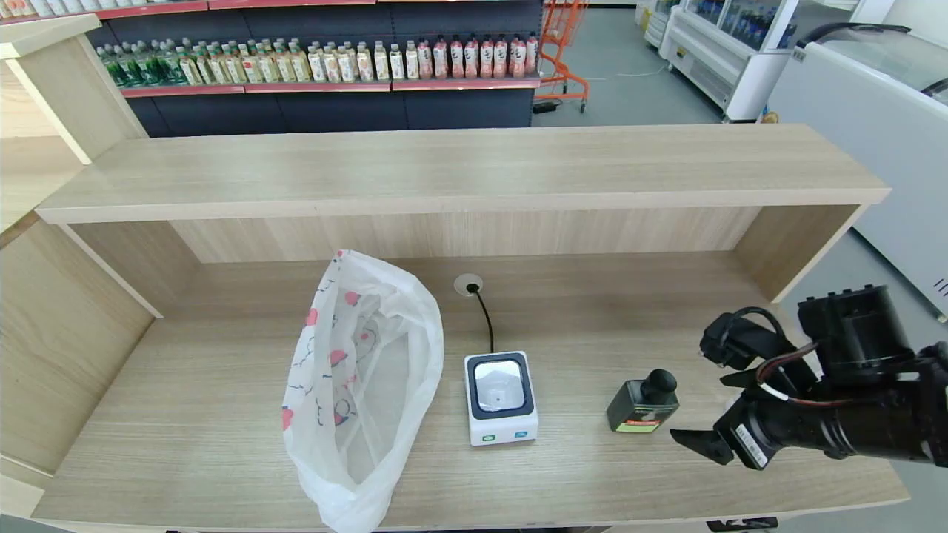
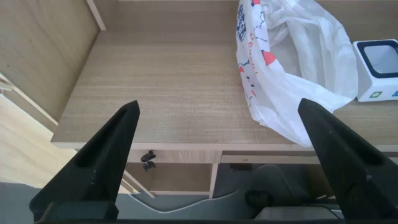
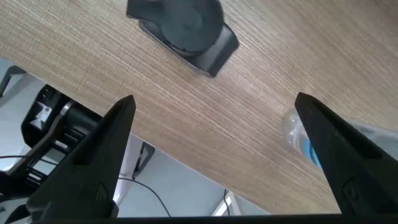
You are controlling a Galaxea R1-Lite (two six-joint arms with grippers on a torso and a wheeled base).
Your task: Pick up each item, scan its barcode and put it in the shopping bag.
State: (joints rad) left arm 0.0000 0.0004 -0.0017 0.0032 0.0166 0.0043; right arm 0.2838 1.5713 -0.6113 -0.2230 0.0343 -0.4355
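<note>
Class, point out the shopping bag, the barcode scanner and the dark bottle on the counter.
shopping bag (image 1: 307,385), head view, its printed left wall.
barcode scanner (image 1: 501,390), head view, its glass window.
dark bottle (image 1: 638,409), head view, its body below the cap.

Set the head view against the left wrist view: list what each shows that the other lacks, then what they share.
Head view adds: the dark bottle on the counter to the right of the scanner, the open right gripper beside that bottle, the scanner's cable, and shelves of drinks behind the counter. Left wrist view adds: the open left gripper, held off the counter's near edge, and the front face below that edge. Shared: the shopping bag lying open, the scanner, the wooden counter top.
</note>
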